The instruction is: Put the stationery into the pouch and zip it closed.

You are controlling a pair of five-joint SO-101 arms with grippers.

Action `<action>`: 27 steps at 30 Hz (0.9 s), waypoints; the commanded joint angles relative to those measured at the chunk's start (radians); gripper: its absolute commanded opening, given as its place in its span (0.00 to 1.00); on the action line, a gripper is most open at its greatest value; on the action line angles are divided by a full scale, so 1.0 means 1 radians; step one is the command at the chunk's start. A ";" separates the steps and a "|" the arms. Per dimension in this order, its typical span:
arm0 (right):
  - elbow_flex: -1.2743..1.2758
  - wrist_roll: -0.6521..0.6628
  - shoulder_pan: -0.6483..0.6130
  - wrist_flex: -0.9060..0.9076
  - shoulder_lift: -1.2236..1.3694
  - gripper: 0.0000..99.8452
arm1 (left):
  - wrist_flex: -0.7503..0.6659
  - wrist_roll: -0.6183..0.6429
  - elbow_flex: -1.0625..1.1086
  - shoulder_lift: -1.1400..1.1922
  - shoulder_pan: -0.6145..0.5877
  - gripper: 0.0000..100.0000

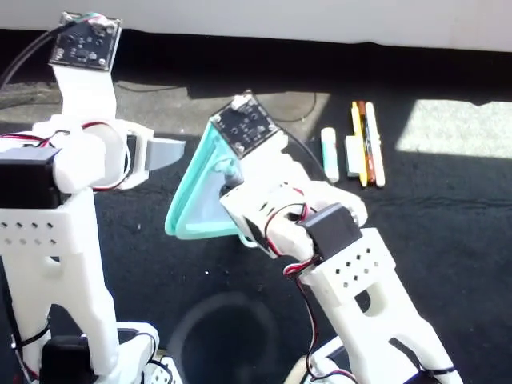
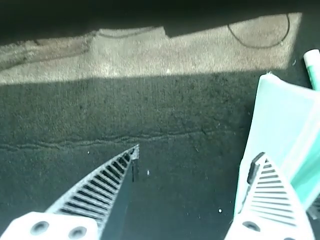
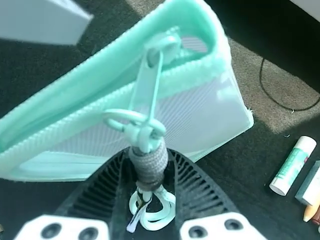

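Observation:
The mint-green pouch (image 1: 192,200) is held up off the black mat, tilted, with its zipper edge partly open (image 3: 175,75). My right gripper (image 3: 148,157) is shut on the pouch's zipper pull cord, just below the ring and slider. My left gripper (image 2: 195,172) is open with nothing between its fingers, and one fingertip (image 2: 262,175) is close beside the pouch's side (image 2: 285,120). In the high view it (image 1: 164,152) hangs left of the pouch. The stationery lies to the right on the mat: a glue stick (image 1: 329,154), an eraser (image 1: 352,157) and pencils (image 1: 366,144).
A thin black cable (image 1: 300,112) loops on the mat behind the pouch. A sunlit patch (image 1: 456,128) lies at the far right. The white wall edge (image 1: 320,20) runs along the back. Open mat lies in front of the stationery.

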 commanded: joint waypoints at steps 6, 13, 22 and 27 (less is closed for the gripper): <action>-0.058 -0.002 0.025 0.005 0.001 0.01 | -0.058 -0.011 0.209 -0.033 -0.039 0.35; -0.194 0.012 0.068 -0.002 0.008 0.01 | -0.049 -0.008 0.432 -0.036 -0.001 0.35; -0.266 0.216 0.068 -0.008 0.015 0.01 | -0.014 0.103 0.483 -0.036 0.249 0.35; -0.266 0.218 0.071 -0.114 0.015 0.01 | -0.015 0.107 0.387 -0.036 0.334 0.35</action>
